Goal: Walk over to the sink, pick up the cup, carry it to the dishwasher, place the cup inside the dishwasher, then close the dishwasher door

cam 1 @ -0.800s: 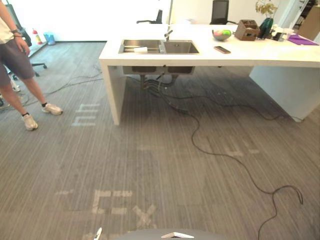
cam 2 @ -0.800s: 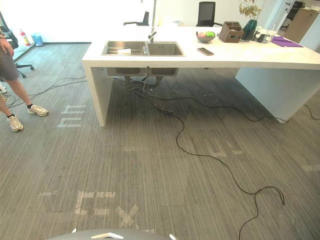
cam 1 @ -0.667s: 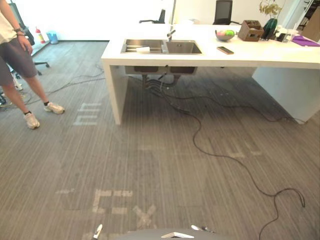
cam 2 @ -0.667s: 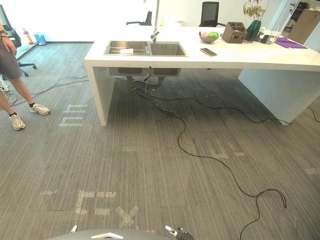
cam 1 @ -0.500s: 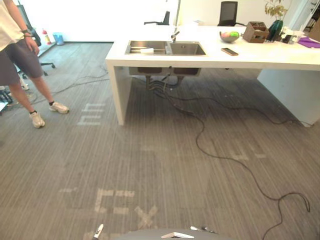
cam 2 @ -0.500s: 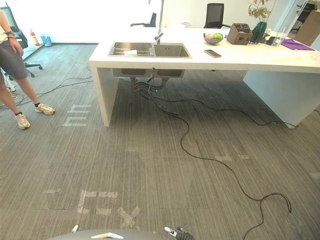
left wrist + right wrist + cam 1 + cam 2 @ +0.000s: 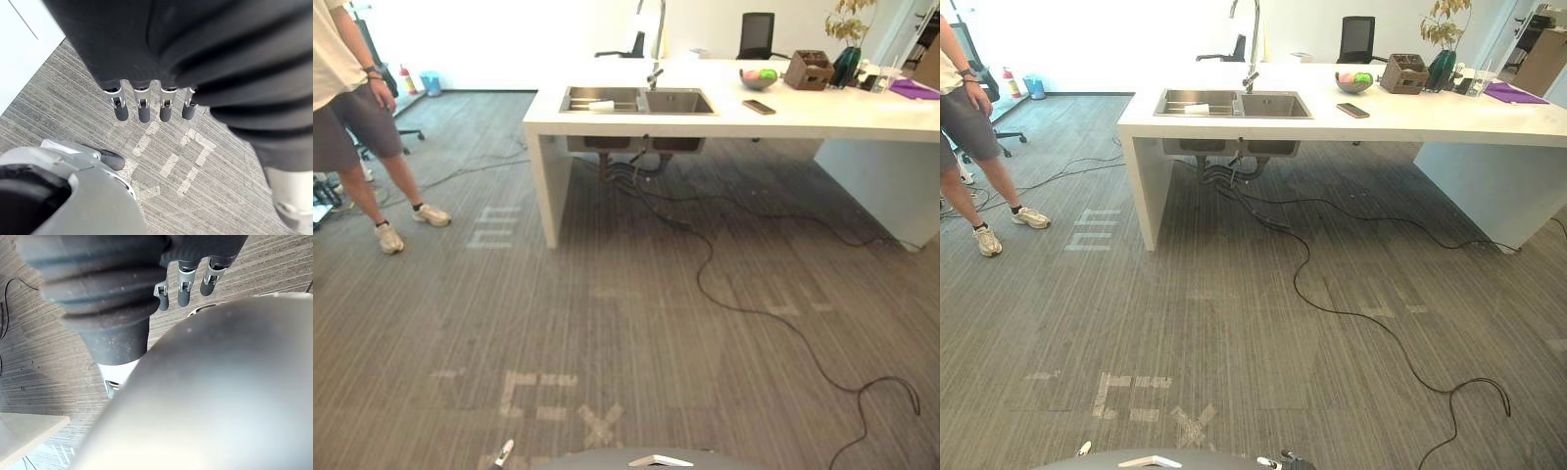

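Note:
Across the carpet stands a white counter (image 7: 822, 116) with a steel double sink (image 7: 677, 100) and a tall tap (image 7: 1250, 39). A white cup (image 7: 600, 105) lies in the sink's left basin. My left hand (image 7: 139, 105) hangs over the carpet with straight fingers and holds nothing. My right hand (image 7: 186, 289) also hangs low at my side, fingers relaxed and empty. Both hands are far from the sink.
A person (image 7: 347, 108) in shorts stands at the left. Cables (image 7: 656, 206) trail over the carpet from under the sink. On the counter are a phone (image 7: 759, 107), a fruit bowl (image 7: 758, 78), a wooden box (image 7: 809, 70) and a plant (image 7: 1442, 59). Office chairs (image 7: 757, 34) stand behind.
The whole view has shifted with the camera: the counter sits slightly lower and more of the tap shows. The cup has not moved in the sink.

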Available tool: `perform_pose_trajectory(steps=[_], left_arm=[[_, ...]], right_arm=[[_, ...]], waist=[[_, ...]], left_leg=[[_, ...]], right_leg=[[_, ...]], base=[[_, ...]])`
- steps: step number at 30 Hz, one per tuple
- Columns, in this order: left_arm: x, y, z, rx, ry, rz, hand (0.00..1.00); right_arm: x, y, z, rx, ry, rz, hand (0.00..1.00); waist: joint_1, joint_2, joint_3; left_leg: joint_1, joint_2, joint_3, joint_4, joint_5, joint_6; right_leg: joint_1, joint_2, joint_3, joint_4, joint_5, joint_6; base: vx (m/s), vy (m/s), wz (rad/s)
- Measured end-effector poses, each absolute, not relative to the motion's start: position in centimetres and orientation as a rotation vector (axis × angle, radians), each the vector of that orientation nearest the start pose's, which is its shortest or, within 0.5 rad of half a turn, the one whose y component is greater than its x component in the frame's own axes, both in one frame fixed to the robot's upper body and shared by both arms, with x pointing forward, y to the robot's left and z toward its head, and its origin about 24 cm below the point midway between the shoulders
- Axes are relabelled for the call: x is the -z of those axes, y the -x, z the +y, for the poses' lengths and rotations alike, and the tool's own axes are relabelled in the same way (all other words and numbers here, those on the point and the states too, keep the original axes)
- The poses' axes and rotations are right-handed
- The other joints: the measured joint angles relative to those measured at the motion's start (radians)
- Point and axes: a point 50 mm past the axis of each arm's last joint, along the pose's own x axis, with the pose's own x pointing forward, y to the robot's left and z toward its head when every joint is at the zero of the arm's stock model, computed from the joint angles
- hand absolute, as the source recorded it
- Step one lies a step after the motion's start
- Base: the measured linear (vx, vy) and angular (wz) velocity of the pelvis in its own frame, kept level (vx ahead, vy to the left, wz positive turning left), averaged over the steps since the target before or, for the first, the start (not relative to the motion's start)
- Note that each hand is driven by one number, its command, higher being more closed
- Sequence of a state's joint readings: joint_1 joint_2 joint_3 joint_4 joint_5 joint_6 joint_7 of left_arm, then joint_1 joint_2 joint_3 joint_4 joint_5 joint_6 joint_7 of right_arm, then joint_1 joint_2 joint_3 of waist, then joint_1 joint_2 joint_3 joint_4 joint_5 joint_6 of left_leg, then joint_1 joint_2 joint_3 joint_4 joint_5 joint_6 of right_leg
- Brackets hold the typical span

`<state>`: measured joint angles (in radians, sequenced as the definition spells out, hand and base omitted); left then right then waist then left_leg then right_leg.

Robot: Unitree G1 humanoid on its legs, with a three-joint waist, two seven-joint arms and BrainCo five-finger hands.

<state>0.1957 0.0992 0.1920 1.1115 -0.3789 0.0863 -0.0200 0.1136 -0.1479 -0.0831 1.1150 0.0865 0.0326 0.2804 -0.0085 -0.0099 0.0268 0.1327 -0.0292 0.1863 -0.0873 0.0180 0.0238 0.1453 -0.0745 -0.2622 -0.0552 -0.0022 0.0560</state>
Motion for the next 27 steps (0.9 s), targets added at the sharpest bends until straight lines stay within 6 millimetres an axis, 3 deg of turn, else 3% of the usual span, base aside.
perform_pose_trajectory(steps=[16, 17, 18, 21, 23, 25, 27], left_arm=[[17.3, -2.1, 21.1, -0.630, 0.406, 1.258, 0.00], [17.3, -2.1, 21.1, -0.632, 0.405, 1.256, 0.00], [17.2, -2.1, 21.1, -0.642, 0.399, 1.250, 0.00], [17.1, -2.0, 21.4, -0.667, 0.395, 1.241, 0.00], [17.1, -2.1, 21.4, -0.694, 0.409, 1.229, 0.00], [17.2, -2.2, 21.2, -0.720, 0.429, 1.222, 0.00], [17.2, -2.0, 21.2, -0.757, 0.462, 1.212, 0.00]], right_arm=[[16.4, -7.5, -19.8, 0.006, -0.227, 1.113, 0.00], [16.4, -7.5, -19.8, 0.010, -0.232, 1.110, 0.00], [16.4, -7.5, -19.9, 0.022, -0.246, 1.103, 0.00], [16.4, -7.6, -19.7, 0.058, -0.270, 1.086, 0.00], [16.1, -8.4, -19.7, 0.087, -0.273, 1.048, 0.00], [15.9, -8.8, -19.8, 0.116, -0.315, 1.005, 0.00], [15.9, -8.6, -19.8, 0.135, -0.347, 0.997, 0.00]], waist=[[-0.003, -0.016, 0.028], [-0.003, -0.016, 0.029], [-0.004, -0.019, 0.037], [-0.004, -0.039, 0.048], [-0.001, -0.044, 0.053], [-0.022, -0.028, 0.070], [-0.022, -0.022, 0.069]], left_leg=[[0.009, -0.016, -0.020, 0.000, 0.004, 0.015], [0.010, -0.017, -0.023, 0.000, -0.003, 0.014], [0.011, -0.018, -0.027, 0.001, -0.014, 0.018], [0.032, -0.057, -0.052, 0.001, -0.038, 0.029], [0.046, -0.072, -0.059, 0.001, -0.047, 0.046], [0.076, -0.043, -0.096, 0.003, -0.046, 0.055], [0.084, -0.018, -0.108, 0.007, -0.059, 0.053]], right_leg=[[0.012, -0.008, -0.014, 0.002, 0.007, 0.013], [0.008, -0.011, -0.017, 0.016, -0.004, 0.009], [-0.017, -0.029, -0.023, 0.096, -0.057, 0.010], [-0.097, -0.101, -0.021, 0.322, -0.171, 0.045], [-0.153, -0.131, 0.009, 0.482, -0.190, 0.057], [-0.208, -0.125, 0.026, 0.572, -0.220, 0.008], [-0.247, -0.111, 0.028, 0.540, -0.233, 0.008]], base=[[0.01, 0.000, 0.03], [-0.05, 0.010, 0.07], [-0.05, 0.032, 0.11], [0.01, 0.052, 0.14], [0.06, 0.034, 0.11], [0.08, 0.004, 0.27], [0.18, -0.072, 0.24]])
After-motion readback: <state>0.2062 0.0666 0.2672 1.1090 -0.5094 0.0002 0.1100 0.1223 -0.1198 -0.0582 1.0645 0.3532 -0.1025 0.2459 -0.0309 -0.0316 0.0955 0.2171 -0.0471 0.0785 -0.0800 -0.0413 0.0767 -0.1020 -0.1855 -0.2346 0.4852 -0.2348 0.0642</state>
